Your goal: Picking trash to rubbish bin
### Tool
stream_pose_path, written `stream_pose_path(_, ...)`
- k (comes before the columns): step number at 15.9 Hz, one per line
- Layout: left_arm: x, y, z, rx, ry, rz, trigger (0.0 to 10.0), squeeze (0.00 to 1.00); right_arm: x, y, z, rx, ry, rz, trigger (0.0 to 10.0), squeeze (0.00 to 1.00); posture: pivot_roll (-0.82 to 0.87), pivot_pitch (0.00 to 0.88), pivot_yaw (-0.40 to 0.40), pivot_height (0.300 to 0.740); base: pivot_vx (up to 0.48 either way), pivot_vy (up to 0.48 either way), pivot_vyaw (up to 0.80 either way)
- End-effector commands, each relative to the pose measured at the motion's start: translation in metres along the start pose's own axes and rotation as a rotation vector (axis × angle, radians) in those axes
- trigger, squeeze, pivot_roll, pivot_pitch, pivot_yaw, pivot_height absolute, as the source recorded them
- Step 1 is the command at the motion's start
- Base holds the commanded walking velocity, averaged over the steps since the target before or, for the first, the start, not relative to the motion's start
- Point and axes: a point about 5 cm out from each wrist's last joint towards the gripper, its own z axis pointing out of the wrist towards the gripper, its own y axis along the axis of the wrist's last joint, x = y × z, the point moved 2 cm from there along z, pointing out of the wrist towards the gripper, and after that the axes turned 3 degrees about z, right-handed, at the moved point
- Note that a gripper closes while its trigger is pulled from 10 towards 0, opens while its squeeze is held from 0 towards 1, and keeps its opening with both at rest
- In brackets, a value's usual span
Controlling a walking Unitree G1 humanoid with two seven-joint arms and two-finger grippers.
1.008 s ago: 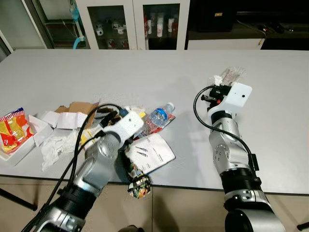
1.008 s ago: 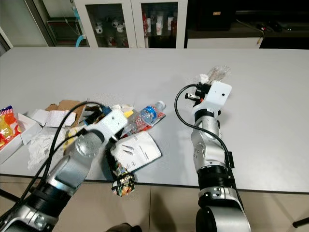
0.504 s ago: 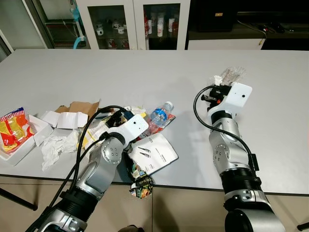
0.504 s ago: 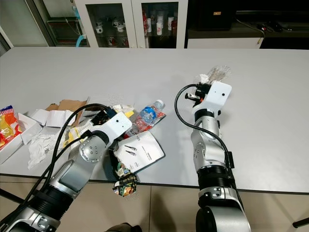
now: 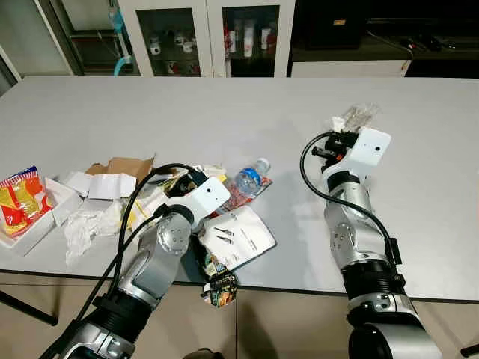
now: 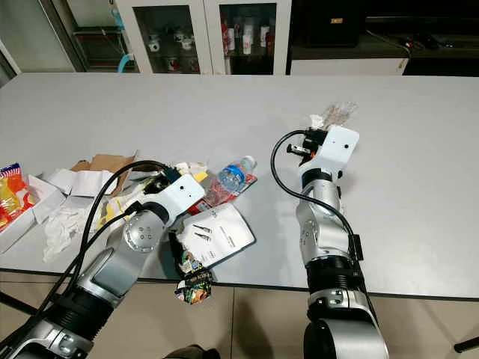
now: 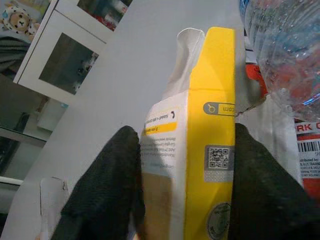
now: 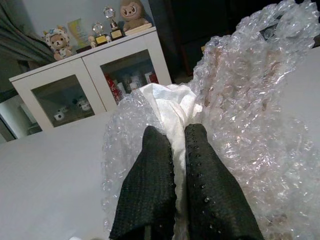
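Trash pile: heap of litter on the grey table [image 5: 224,112], toward the robot's left and near its front edge; landmark for all places below
Yellow box [image 7: 200,150]: yellow-and-white carton with a QR code, at the pile's middle, just beside the water bottle [image 5: 248,178]
Left gripper [image 7: 185,200]: down in the pile's middle, black fingers [image 7: 107,185] set one on each side of the yellow box and touching it; reads as closed on it, box not yet lifted clear of the heap
Right gripper [image 8: 179,160]: well to the right of the pile, raised over bare table; fingers pinched narrow on a wad of bubble wrap [image 8: 250,100] with white tissue [image 8: 170,105] inside it
Booklet [image 5: 239,235]: white leaflet on the near side of the pile, by the left forearm
Crumpled wrapper [image 5: 218,287]: dark printed foil, at the table edge on the pile's near side, hanging partly over
Cardboard and paper [image 5: 120,168]: torn brown card and white scraps on the pile's left side; a white tray [image 5: 30,224] with a red-and-yellow snack bag further left
Step in hand: judged as grasping, both grippers loaded or nearly so
Next move: lift the box straight up without dragging the bottle, then carry both loads to a rubbish bin
Risk: box may slip; wrapper at the edge may fall
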Motion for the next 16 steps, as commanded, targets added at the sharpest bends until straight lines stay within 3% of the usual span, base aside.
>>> stream_pose_path(1, 0.0047, -0.0011, 0.0021, 0.009, 0.015, 0.009, 0.0, 0.0, 0.0042, 0.0062, 0.0029, -0.015, 0.01, 0.0, 10.0, 0.0, 0.02, 0.031, 0.063, 0.74, 0.0, 0.0, 0.0)
stream_pose_path(16, 0.0021, -0.002, 0.0032, 0.013, 0.009, 0.051, 0.0, 0.0, 0.0031, 0.0053, 0.0032, -0.013, 0.008, -0.002, 10.0, 0.0, 0.02, 0.024, 0.062, 0.74, 0.0, 0.0, 0.0)
